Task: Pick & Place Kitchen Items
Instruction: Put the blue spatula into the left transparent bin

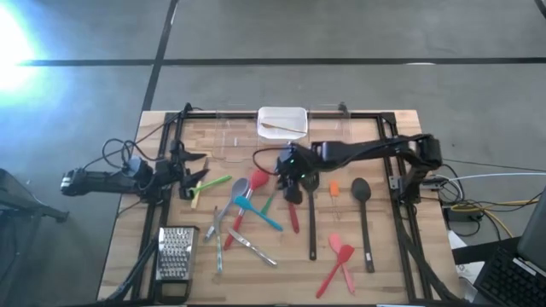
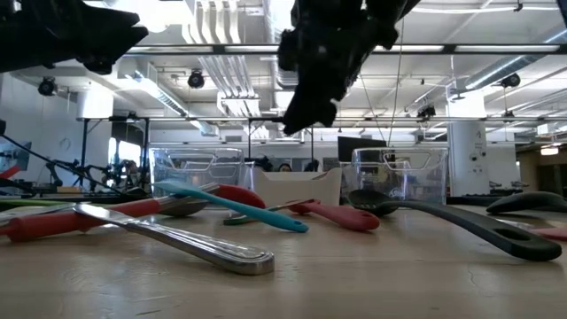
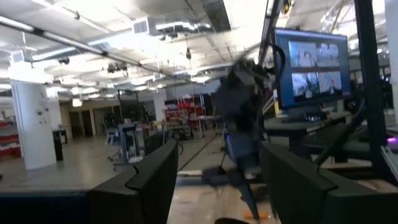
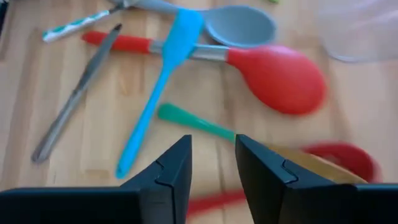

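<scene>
On the table (image 1: 375, 264): one black slotted spoon, one solid black spoon, one grater (image 1: 175, 253).

Two arms over the table, both grippers empty.

The right arm reaches in from the table's right edge toward the middle; its right gripper (image 1: 293, 175) points down above the surface, the fingers (image 4: 171, 171) a little apart with nothing between them. The left arm stays near the left edge, stretched level; its left gripper (image 1: 189, 170) hangs above the table, the fingers (image 3: 158, 177) standing partly open and holding nothing.
</scene>
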Motion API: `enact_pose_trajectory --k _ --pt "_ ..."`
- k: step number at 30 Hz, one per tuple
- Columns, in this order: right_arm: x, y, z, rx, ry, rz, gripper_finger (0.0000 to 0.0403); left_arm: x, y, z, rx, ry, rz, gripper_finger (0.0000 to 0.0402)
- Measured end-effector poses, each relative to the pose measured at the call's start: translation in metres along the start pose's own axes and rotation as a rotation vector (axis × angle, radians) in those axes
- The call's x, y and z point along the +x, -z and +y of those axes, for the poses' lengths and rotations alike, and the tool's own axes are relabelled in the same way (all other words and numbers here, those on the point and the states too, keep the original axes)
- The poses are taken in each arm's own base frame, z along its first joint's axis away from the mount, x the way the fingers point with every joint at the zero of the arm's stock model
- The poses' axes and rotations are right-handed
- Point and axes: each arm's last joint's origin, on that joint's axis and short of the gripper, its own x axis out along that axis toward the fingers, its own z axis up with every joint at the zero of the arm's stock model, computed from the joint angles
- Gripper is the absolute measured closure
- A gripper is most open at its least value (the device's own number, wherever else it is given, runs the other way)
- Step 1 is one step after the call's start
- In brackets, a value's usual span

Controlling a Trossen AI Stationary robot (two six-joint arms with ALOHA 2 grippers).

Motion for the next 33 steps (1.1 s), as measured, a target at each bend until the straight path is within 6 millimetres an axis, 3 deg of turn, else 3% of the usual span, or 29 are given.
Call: enact_pose_trajectory --k 5,16,26,33 --pt "-0.037 0.011 -0.002 -0.016 0.162 0.004 0.0303 0.017 -0.005 -0.003 -0.011 0.024 0.119 0.0172" --pt "-0.109 0.049 0.002 -0.032 0.407 -0.158 0.0328 0.080 -0.010 -0.018 0.071 0.102 0.375 0.0172" --pt "-0.143 0.087 0.003 0.017 0.530 -0.260 0.0324 0.140 -0.030 -0.031 0.180 0.251 0.642 0.0172" --pt "-0.153 0.094 0.002 0.026 0.551 -0.302 0.0319 0.172 -0.016 -0.046 0.215 0.427 0.843 0.0172"
